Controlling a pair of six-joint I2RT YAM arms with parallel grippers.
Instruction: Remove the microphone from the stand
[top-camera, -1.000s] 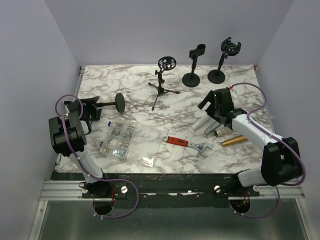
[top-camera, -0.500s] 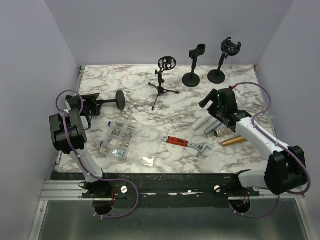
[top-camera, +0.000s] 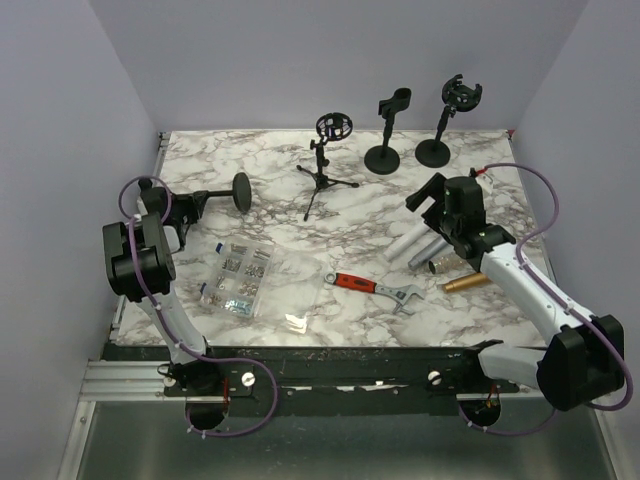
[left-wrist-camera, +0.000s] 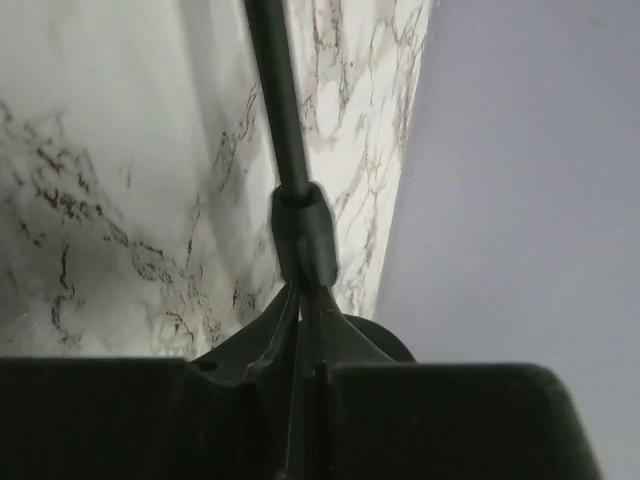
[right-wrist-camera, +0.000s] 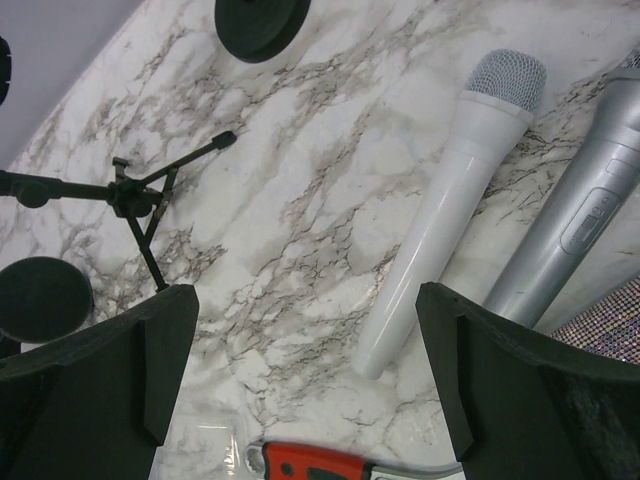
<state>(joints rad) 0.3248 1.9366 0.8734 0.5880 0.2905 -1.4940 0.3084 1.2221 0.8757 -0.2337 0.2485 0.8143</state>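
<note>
Left pincer grips the stand, lying at the bench's left edge. The shaft is horizontal, with the base toward centre. Right pincer wide.

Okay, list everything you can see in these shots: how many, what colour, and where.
Table: one, white marble, under everything.
Round-base stands: two, black, upright, back right.
Tripod stand: one, black, upright, back centre.
Tipped stand: one, black, left, pole in the left gripper.
Microphones: four it seems, white, silver, sparkly, gold, lying at right.
Wrench: one, red handle, front centre.
Parts box: one, clear, front left.
Clear bag: one, front edge.
Left gripper: black, shut on the tipped stand.
Right gripper: black, open, above the microphones.
</note>
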